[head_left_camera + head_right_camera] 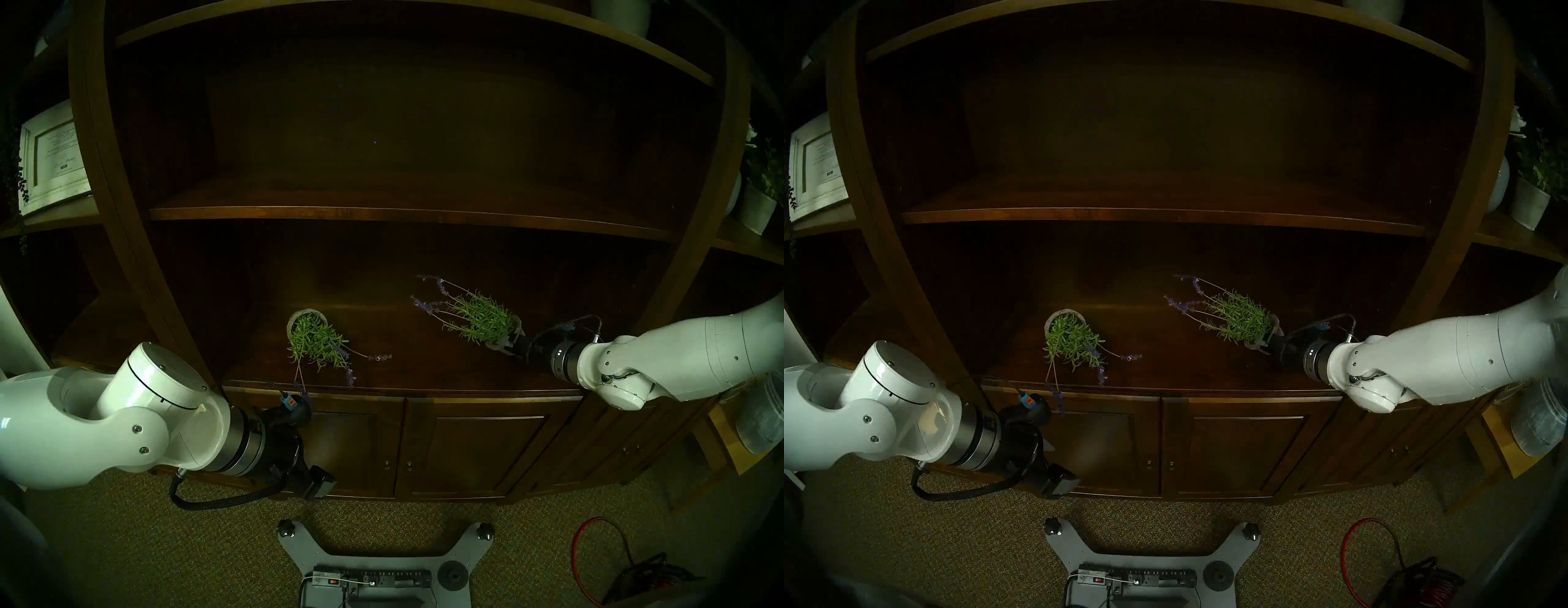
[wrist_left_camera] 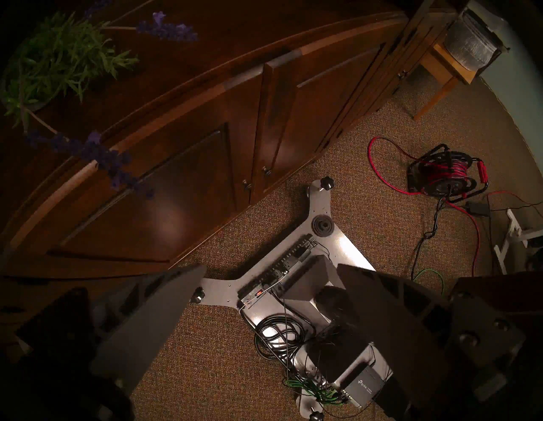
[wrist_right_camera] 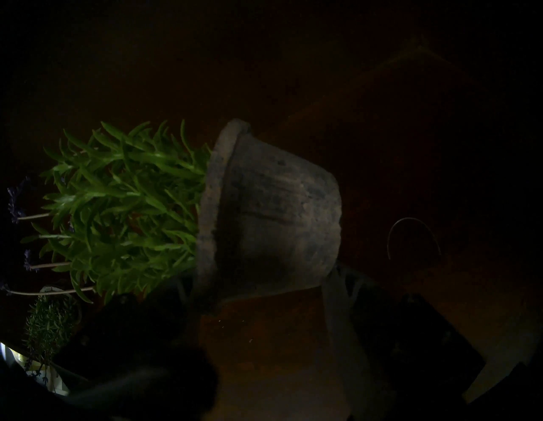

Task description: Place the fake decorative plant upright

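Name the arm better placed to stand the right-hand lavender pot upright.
Right. Its pincer already clamps the tilted lavender pot; the left pincer hangs open over the carpet, in front of the cabinet.

A dark wooden cabinet top (image 1: 424, 369), the lowest ledge of a tall shelf unit, carries two fake lavender plants. The left plant (image 1: 316, 339) lies tipped toward the front edge, its grey pot (image 1: 297, 319) on the wood and purple stems overhanging the lip. The right plant (image 1: 475, 316) leans left, its pot (image 3: 273, 211) tilted; whether its base rests on the wood is hard to tell in the gloom. The shelf (image 1: 382, 212) above is bare.
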{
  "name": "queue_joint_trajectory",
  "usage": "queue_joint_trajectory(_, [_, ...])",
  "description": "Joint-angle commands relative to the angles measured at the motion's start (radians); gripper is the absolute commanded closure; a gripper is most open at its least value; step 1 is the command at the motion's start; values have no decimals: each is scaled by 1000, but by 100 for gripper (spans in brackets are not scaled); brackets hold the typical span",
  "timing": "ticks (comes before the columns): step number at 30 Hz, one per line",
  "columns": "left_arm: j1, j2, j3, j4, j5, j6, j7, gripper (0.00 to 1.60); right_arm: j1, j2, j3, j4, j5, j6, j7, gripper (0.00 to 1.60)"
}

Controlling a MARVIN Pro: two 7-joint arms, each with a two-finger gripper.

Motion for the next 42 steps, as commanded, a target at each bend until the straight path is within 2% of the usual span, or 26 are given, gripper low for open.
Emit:
queue_joint_trajectory(1, [-13, -3, -14, -3, 0, 1, 1, 0, 57, 44, -28, -27, -24, -8, -10, 110])
queue_joint_trajectory(21, [-13, -3, -14, -3, 0, 1, 1, 0, 77, 83, -46, -28, -21, 5, 24, 113])
queue_joint_trajectory(31, [-13, -3, -14, -3, 1, 1, 1, 0, 65, 46, -22, -47, -27, -6, 26, 119])
queue_joint_trajectory(42, [-13, -3, -13, -2, 1, 0, 1, 0, 104, -2, 1, -95, -32, -22, -20, 128])
